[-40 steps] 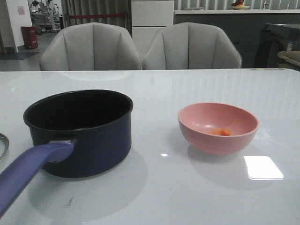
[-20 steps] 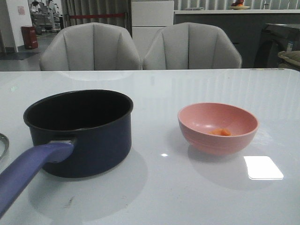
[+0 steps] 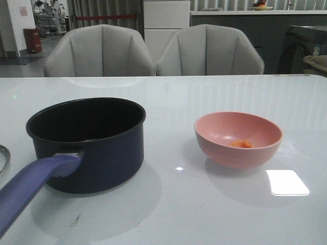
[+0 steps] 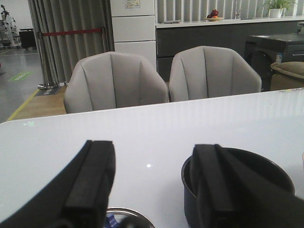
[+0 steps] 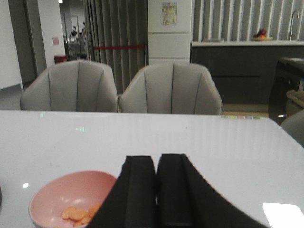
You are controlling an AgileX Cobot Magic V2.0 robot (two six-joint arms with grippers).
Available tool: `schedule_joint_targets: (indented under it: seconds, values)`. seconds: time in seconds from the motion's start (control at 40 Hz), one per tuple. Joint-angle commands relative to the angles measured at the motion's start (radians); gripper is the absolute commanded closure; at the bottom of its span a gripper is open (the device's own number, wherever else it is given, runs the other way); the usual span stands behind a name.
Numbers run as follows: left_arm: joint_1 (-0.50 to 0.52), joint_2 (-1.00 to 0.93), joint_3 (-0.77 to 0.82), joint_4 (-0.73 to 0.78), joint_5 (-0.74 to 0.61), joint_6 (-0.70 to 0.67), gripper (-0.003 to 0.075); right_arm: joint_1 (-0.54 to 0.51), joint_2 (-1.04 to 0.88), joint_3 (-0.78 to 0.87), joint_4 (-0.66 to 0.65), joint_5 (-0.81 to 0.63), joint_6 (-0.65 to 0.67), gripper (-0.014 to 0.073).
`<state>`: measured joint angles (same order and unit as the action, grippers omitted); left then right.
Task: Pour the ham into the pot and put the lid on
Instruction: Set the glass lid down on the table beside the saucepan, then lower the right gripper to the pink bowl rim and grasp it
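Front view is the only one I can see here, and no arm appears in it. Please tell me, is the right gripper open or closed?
Observer: The right gripper is closed; its two fingers press together with nothing between them.
Operator: And the left one?
Observer: The left gripper is open, its fingers spread wide apart and empty.
Operator: I see only a small orange spot in the pink bowl. Is it one piece?
Observer: No. The right wrist view shows several flat ham slices lying together in the pink bowl.
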<state>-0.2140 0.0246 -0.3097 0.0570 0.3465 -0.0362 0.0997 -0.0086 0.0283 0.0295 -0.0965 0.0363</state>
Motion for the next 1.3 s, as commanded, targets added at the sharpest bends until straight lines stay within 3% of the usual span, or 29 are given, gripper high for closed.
schedule_joint_targets:
  seconds: [0.0,0.125,0.25,0.575,0.649,0.774,0.874,1.274]
  values:
    - [-0.006,0.012,-0.027,0.001,-0.068,0.000,0.0350,-0.002,-0.001,-0.070,0.005,-0.026,0.000,0.0451]
    - [-0.006,0.012,-0.027,0.000,-0.069,0.000,0.0381,-0.002,0.108,-0.218,0.007,0.199,0.001,0.0451]
    - [-0.006,0.012,-0.018,0.000,-0.071,0.000,0.0410,-0.002,0.245,-0.355,0.034,0.314,0.001,0.0451]
    - [-0.006,0.012,-0.018,-0.002,-0.082,0.000,0.0503,-0.002,0.419,-0.399,0.059,0.286,0.001,0.0441]
    - [-0.006,0.012,-0.018,-0.002,-0.082,0.000,0.0514,-0.002,0.463,-0.416,0.069,0.296,0.001,0.0391]
    - [-0.006,0.012,-0.018,-0.002,-0.082,0.000,0.0514,-0.002,0.577,-0.472,0.089,0.349,0.001,0.0193]
    - [-0.006,0.012,-0.018,-0.002,-0.082,0.000,0.0514,-0.002,0.671,-0.524,0.135,0.372,0.001,0.0087]
    - [-0.006,0.012,-0.018,-0.010,-0.082,0.000,0.0514,0.000,1.189,-0.850,0.175,0.568,-0.003,0.0076]
